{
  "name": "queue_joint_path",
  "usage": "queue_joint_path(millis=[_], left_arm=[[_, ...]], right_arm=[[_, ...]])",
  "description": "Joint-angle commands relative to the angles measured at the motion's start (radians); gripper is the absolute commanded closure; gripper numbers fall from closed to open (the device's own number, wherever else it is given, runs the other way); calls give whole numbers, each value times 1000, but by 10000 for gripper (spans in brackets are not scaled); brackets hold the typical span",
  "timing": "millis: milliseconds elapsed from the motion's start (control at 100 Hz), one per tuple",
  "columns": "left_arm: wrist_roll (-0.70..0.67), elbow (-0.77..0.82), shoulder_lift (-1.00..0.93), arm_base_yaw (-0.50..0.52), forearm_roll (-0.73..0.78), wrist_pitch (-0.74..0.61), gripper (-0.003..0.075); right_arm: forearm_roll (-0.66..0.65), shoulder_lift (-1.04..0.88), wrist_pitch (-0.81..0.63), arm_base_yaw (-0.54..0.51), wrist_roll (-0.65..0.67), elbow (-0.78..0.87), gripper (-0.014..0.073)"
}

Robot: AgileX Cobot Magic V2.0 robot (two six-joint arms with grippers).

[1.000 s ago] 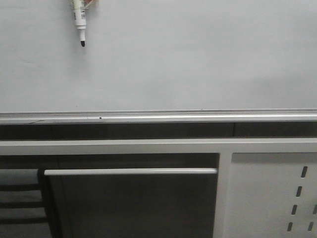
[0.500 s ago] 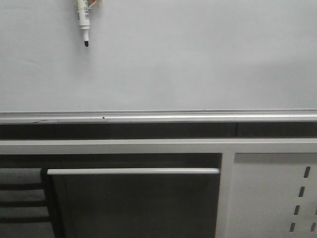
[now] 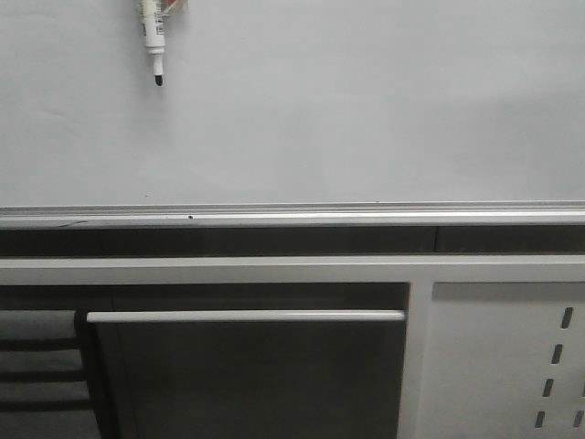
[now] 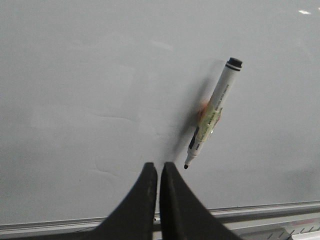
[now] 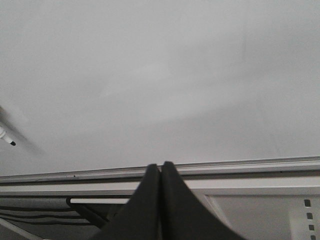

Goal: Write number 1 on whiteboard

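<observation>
Whiteboard (image 3: 347,110) fills most of the front view, a pale glossy sheet with its silver edge rail (image 3: 292,216) running across below it, and I see no black stroke of a number 1 anywhere on its surface. A marker (image 3: 153,37) shows near the board's upper left part in that view, its black tip (image 3: 160,82) pointing down and uncapped; its upper part is cut off by the frame edge. From my left wrist the same marker (image 4: 212,112) lies slanted on the board with its shadow beside it, tip (image 4: 186,166) toward the rail, just beside my left pincer (image 4: 155,167) but not between its fingers. My left fingers (image 4: 142,200) are pressed together with only a hairline between them, holding nothing. My right pincer (image 5: 160,167) is likewise closed tight and empty, hanging over the rail (image 5: 240,166). Beneath the board sit a pale bar handle (image 3: 245,316) and a white slotted panel (image 3: 503,357)
</observation>
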Motion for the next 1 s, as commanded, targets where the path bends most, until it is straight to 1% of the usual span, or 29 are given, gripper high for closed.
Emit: queue_joint_path(millis=[0, 90, 200, 340, 420, 500, 570, 690, 740, 780, 810, 860, 900, 950, 990], left_arm=[[28, -27, 22, -26, -63, 4, 741], [88, -27, 51, -122, -41, -9, 741], [88, -29, 70, -253, -16, -125, 741], [90, -29, 110, -406, 12, -171, 741], [107, -33, 139, -512, 43, -206, 741], [106, -33, 161, -617, 12, -294, 741], [108, -34, 171, -729, -41, -450, 741], [108, -36, 171, -960, -64, -870, 741], [108, -41, 173, -1074, -71, -1003, 741], [108, -45, 190, -1143, -76, -1106, 741], [102, -47, 200, -1207, -78, -1213, 741], [48, -53, 230, -1289, -65, -1352, 741], [16, -61, 253, -1339, -34, -1430, 741], [-1, -75, 290, -1402, 1, -1474, 741], [-1, -90, 327, -1427, 26, -1500, 741]], right_arm=[[-1, 11, -76, 1, -8, -25, 657], [-15, 24, -80, 1, -8, -25, 657], [-24, 39, -67, 1, -8, -25, 657], [-35, 45, -69, 1, -8, -25, 657], [-35, 52, -76, 1, -8, -25, 657], [-43, 61, -77, 1, -8, -25, 657], [-45, 68, -77, 1, -8, -25, 657], [-50, 68, -83, 1, -8, -25, 657], [-54, 68, -89, 1, -8, -25, 657], [-54, 68, -93, 1, -8, -25, 657], [-54, 68, -95, 1, -8, -25, 657], [-54, 68, -99, 1, -8, -25, 657], [-54, 70, -99, 1, -8, -25, 657], [-57, 75, -99, 1, -8, -25, 657], [-57, 80, -99, 1, -8, -25, 657]])
